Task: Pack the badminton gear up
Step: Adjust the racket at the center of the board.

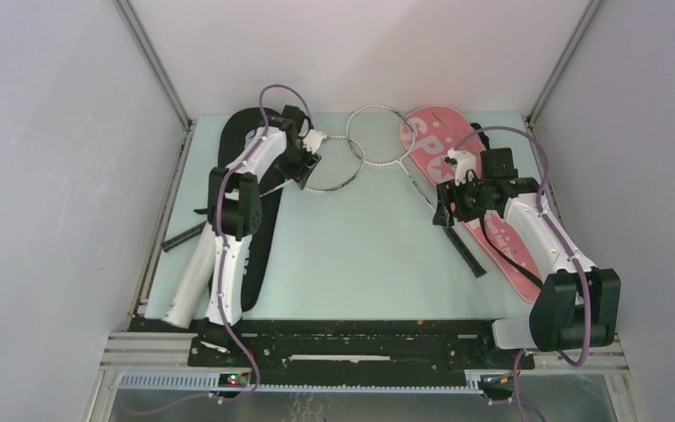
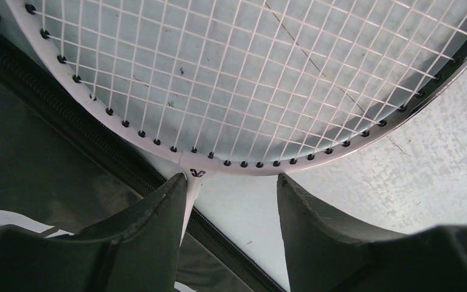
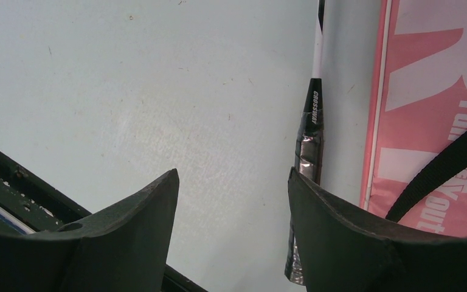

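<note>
My left gripper (image 2: 231,182) hangs open over the throat of the white-framed racket (image 2: 196,173), at the black cover (image 2: 36,164)'s right edge. Well right of that cover, my right gripper (image 3: 231,176) stands open beside the handle of the second racket (image 3: 309,134).

The racket handle (image 3: 312,118) reads "CROSSWAY"; the pink cover (image 1: 428,132) shows "SPO".
</note>
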`<control>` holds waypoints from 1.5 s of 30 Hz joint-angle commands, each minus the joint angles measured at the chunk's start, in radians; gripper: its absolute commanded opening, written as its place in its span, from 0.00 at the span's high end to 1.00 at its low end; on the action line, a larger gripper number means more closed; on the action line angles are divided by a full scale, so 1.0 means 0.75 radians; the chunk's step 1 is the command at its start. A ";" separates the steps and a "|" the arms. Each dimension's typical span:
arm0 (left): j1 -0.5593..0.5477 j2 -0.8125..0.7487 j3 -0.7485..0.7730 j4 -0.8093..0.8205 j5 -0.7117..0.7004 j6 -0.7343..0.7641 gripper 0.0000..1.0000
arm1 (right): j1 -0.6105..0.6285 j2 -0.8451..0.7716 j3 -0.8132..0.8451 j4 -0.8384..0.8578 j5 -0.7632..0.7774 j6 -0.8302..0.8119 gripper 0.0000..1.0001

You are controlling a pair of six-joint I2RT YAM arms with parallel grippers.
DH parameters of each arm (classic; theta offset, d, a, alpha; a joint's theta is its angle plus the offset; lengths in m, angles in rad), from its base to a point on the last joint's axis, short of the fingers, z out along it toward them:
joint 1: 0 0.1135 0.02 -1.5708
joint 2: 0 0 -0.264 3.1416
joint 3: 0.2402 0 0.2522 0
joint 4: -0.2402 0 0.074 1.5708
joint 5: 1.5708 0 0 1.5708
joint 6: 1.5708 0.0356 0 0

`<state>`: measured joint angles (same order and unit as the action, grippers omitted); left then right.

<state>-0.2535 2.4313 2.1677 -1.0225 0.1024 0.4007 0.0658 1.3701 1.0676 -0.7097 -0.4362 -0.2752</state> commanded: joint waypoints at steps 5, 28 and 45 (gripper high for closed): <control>-0.038 0.138 0.216 -0.256 -0.042 0.066 0.37 | -0.013 -0.037 -0.004 -0.006 -0.027 -0.020 0.26; -0.071 -0.319 -0.309 0.111 -0.025 0.062 1.00 | -0.033 -0.030 -0.005 -0.010 -0.057 -0.014 0.26; -0.081 -0.228 0.287 0.190 0.124 -0.388 1.00 | 0.076 0.216 0.027 0.090 0.310 -0.115 0.22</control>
<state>-0.3065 2.2818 2.3112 -0.9672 0.1314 0.2810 0.1108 1.4872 1.0676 -0.6876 -0.3271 -0.3279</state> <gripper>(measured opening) 0.141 0.783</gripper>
